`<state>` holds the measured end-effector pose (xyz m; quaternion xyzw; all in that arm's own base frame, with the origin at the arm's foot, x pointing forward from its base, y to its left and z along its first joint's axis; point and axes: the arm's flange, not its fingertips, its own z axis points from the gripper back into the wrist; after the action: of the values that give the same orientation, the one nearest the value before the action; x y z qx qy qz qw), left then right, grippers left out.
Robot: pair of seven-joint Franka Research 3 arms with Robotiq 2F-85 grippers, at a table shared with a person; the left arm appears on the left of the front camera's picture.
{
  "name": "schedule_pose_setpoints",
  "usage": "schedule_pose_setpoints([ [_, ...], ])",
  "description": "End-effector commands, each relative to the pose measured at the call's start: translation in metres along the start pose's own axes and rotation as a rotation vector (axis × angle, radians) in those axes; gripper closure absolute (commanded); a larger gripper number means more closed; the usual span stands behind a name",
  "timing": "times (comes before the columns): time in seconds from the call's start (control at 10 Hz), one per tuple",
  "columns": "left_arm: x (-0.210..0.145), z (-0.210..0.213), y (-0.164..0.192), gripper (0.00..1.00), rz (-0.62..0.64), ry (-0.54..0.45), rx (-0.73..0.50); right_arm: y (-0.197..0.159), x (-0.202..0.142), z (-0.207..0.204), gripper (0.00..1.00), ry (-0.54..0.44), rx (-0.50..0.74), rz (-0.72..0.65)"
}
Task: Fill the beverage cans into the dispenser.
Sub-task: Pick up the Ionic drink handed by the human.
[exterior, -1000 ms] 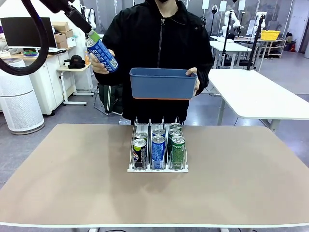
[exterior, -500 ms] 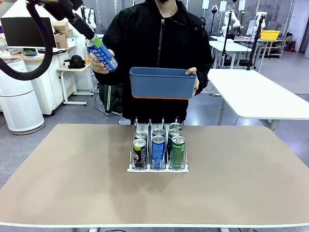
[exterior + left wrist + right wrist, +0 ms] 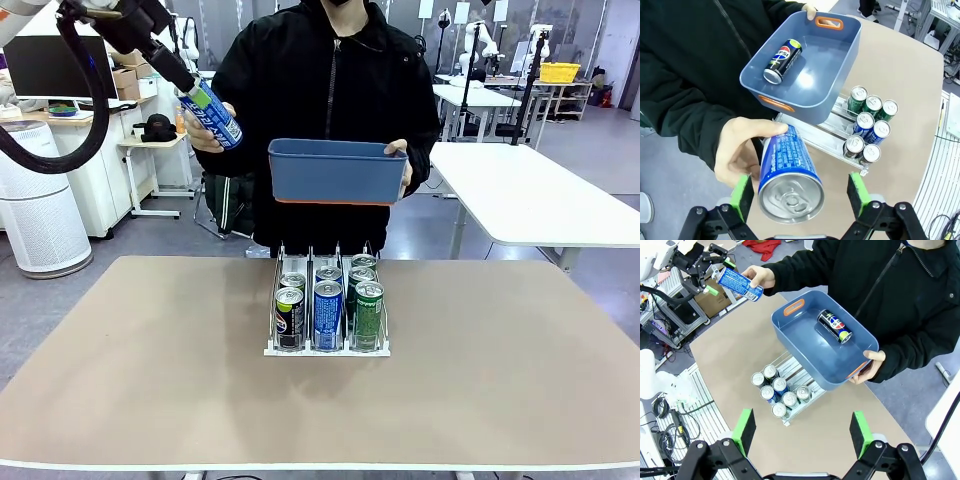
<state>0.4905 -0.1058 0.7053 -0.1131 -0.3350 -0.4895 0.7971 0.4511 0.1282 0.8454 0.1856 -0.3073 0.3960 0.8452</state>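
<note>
The right claw (image 3: pixel 802 432) hangs high over the worktop (image 3: pixel 150 380), its jaws wide apart with nothing between them. At the middle of the worktop stands the dispenser (image 3: pixel 380 350), lanes running from near to far. Seven beverage cans (image 3: pixel 328 312) stand upright in it, silver tops up: two dark ones in the left lane, two blue in the middle, three green in the right.

Beyond the far edge a person holds a blue bin (image 3: pixel 335 175) in the air with one hand (image 3: pixel 400 160). A black can (image 3: pixel 782 61) lies on its side in it.

The person's other hand (image 3: pixel 742 150) holds up a blue-and-white can (image 3: pixel 787 170), well above the worktop's far left. Its long axis is tilted, the silver top pointing up and left at the left claw (image 3: pixel 800 182), the base down towards the person. That claw is open, its green pads (image 3: pixel 743 195) on either side of the can's top end. One pad is just beside the can and the other stands clear.

Against a second ago, the can, bin and dispenser sit where they were. The left arm has shifted a little, with more of its wrist showing at the top left.
</note>
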Motion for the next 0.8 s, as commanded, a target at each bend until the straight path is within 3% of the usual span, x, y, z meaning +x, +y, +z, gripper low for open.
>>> schedule_pose_setpoints([
  [0.0,-0.0053,-0.0047,-0.0004,0.00,0.011,0.024,0.009,0.0007,-0.0005,0.0003,0.00,0.003,0.002,0.001],
  [0.7,-0.0047,-0.0111,0.0033,0.00,0.010,0.022,-0.007,0.0007,-0.0005,0.0003,0.00,0.003,0.002,0.001],
])
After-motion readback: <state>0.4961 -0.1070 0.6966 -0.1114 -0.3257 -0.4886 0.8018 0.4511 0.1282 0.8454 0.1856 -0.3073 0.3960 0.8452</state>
